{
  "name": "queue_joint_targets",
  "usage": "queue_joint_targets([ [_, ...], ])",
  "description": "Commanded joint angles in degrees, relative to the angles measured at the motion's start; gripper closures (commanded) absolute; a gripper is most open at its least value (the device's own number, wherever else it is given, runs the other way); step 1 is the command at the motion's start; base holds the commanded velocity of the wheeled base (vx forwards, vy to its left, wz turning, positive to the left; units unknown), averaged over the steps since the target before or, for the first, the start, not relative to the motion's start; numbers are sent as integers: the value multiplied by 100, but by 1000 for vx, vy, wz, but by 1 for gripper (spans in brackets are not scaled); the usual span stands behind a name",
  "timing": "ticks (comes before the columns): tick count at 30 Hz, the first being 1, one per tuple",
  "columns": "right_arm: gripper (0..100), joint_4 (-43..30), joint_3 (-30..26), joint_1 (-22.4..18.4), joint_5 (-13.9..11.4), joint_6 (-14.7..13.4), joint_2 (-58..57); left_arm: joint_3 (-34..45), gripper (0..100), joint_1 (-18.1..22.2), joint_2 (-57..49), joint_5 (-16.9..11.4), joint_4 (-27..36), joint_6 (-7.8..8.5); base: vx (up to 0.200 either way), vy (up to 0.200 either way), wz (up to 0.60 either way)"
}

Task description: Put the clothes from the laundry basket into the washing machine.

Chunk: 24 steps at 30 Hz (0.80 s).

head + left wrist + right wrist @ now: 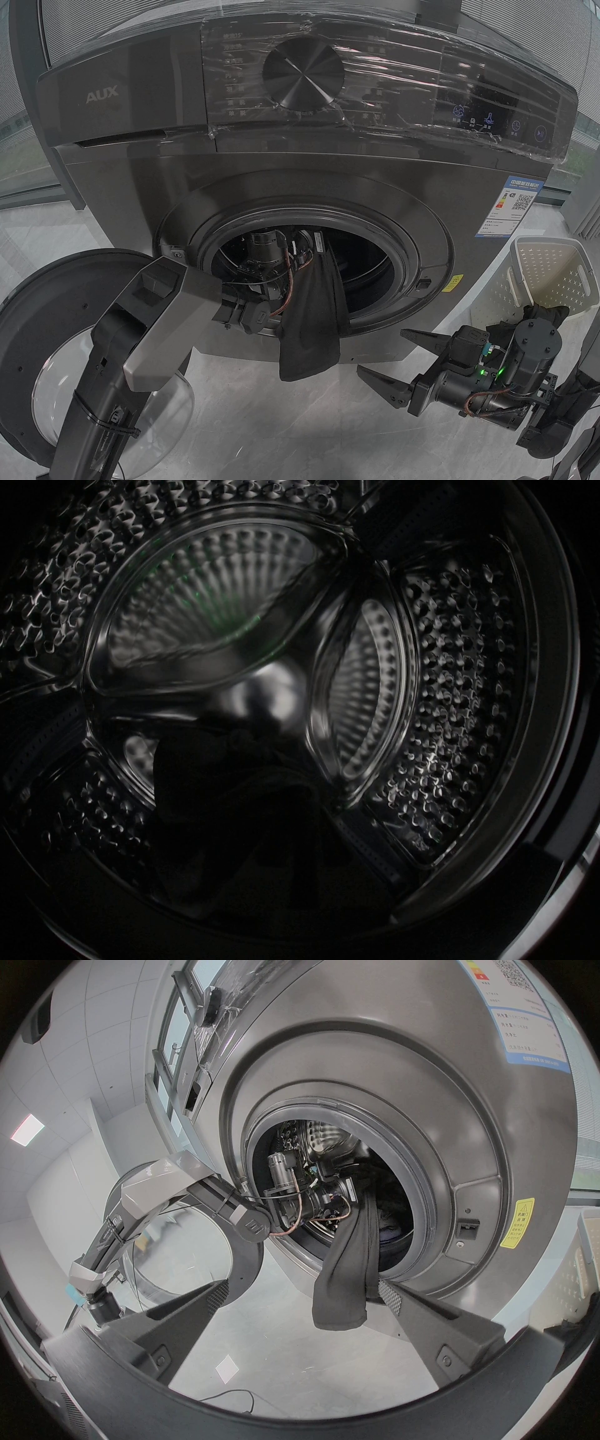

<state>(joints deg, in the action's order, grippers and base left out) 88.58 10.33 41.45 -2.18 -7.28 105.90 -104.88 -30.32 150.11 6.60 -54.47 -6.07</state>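
Though glossy, pale tiled floor beneath washing machine, windows behind.

- The washing machine is smooth, shiny grey metal.
- Its drum is shiny, bumpy metal.
- The cloth on its rim looks soft and matt.
- The laundry basket beside it is white plastic.

A dark cloth garment hangs over the opening rim of the grey washing machine; the white perforated laundry basket stands to its right.

Pale floor: washing machine, laundry basket
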Motion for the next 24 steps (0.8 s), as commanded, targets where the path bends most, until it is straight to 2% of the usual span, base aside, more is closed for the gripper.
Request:
queue_joint_targets([
  [1,0,2,-22,-14,-2,-11,10,-86,0,44,185,61,-11,1,0,0,0],
  [5,0,2,-31,-49,-10,-11,10,266,0,-9,53,52,33,-61,0,0,0],
  [8,0,2,-22,-40,-19,-19,10,1189,0,-106,-395,-53,85,-70,0,0,0],
  [11,0,2,-31,-40,-28,-19,10,1971,0,-247,-685,-308,77,-52,0,0,0],
  [13,0,2,-31,-40,-45,-19,10,2173,0,-273,-756,-361,68,-43,0,0,0],
  [14,0,2,-31,-32,-54,-19,10,2630,0,-361,-896,-475,50,-17,0,0,0],
  [17,0,2,-31,-40,-54,-19,10,2964,0,-449,-905,-545,15,18,0,0,0],
  [20,0,2,-31,-32,-54,-19,10,2999,0,-457,-861,-554,24,115,0,0,0],
  [24,0,2,-31,-23,-54,-19,10,2938,0,-414,-694,-545,50,150,0,0,0],
])
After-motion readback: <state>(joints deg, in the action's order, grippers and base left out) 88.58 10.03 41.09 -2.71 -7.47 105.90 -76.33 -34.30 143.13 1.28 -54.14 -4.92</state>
